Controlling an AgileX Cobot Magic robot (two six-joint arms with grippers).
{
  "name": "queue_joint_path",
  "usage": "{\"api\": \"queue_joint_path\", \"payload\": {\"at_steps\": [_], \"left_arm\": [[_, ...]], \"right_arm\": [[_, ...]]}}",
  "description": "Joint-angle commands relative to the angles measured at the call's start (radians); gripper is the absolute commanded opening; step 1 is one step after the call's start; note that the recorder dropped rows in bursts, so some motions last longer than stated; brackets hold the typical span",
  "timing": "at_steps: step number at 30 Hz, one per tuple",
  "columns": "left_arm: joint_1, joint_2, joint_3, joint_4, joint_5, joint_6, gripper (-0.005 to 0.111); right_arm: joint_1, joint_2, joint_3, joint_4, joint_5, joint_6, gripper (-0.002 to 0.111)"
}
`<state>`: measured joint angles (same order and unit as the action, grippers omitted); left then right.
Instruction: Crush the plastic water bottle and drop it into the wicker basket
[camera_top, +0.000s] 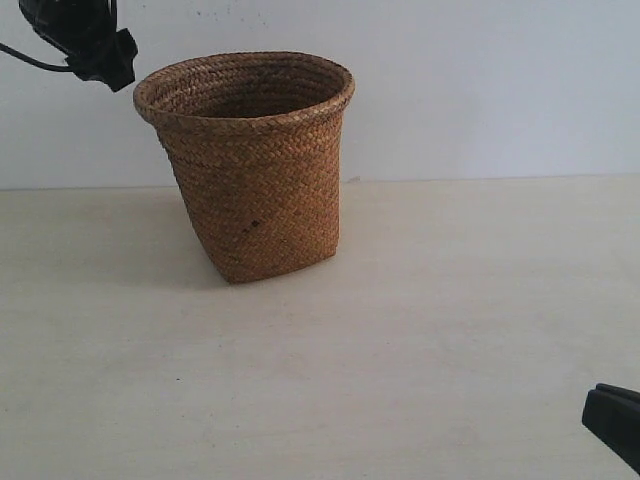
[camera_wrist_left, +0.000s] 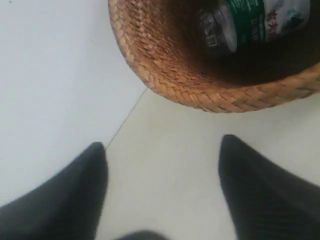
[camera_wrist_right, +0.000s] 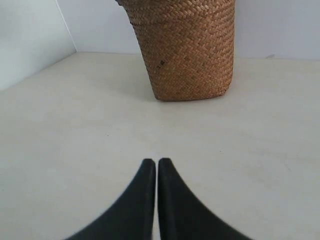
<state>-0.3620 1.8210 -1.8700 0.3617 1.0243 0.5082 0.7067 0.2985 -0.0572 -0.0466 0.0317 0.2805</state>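
Lowest and nearest in the exterior view is the right gripper (camera_top: 612, 425), a black tip poking in at the corner, well apart from everything else; from here I cannot tell how its jaws stand. Farther back, the wicker basket (camera_top: 250, 170) stands upright on the table (camera_top: 430, 330). The left gripper (camera_top: 85, 40) hangs high, just beside the basket's rolled rim. No bottle shows on the tabletop.

From the left wrist view, the left gripper's two dark fingers are spread wide with nothing between them, only bare table below. Beyond them curves the basket's rim, and down inside lies the plastic water bottle (camera_wrist_left: 250, 22), with its green-and-white label and ribbed clear body showing. How flat it has been squeezed I cannot tell.

From the right wrist view, the right gripper's fingers are pressed together, empty, pointing at the basket's lower wall across open table.

With the bottle inside, the drop looks done. The likely trouble is the left arm: it sits close to the flared rim, so a careless sideways move could catch the weave and tip the light basket over.

Pale, matte and faintly speckled, the table meets a plain white wall (camera_top: 500, 90) at a thin seam.
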Motion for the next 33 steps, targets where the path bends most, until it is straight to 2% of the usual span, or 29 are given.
{"api": "queue_joint_path", "payload": {"at_steps": [1, 2, 6, 11, 17, 23, 33], "left_arm": [[0.001, -0.002, -0.006, -0.067, 0.090, 0.002, 0.014], [0.001, -0.002, -0.006, -0.084, 0.113, 0.002, 0.005], [0.001, -0.004, -0.006, -0.165, 0.197, 0.005, 0.004], [0.001, -0.044, -0.001, -0.267, 0.197, 0.005, 0.004], [0.001, -0.154, 0.078, -0.345, 0.197, 0.005, 0.004], [0.001, -0.309, 0.239, -0.369, 0.187, 0.005, 0.004], [0.001, -0.618, 0.631, -0.430, -0.013, 0.001, 0.004]], "right_arm": [[0.000, -0.006, 0.003, -0.002, -0.005, -0.001, 0.000], [0.000, -0.006, 0.003, -0.002, -0.005, -0.001, 0.000], [0.000, -0.006, 0.003, -0.002, -0.005, -0.001, 0.000], [0.000, -0.006, 0.003, -0.002, -0.005, -0.001, 0.000], [0.000, -0.006, 0.003, 0.047, -0.013, 0.064, 0.000], [0.000, -0.007, 0.003, 0.066, -0.019, 0.078, 0.000], [0.000, -0.007, 0.003, 0.066, -0.019, 0.078, 0.000]]}}
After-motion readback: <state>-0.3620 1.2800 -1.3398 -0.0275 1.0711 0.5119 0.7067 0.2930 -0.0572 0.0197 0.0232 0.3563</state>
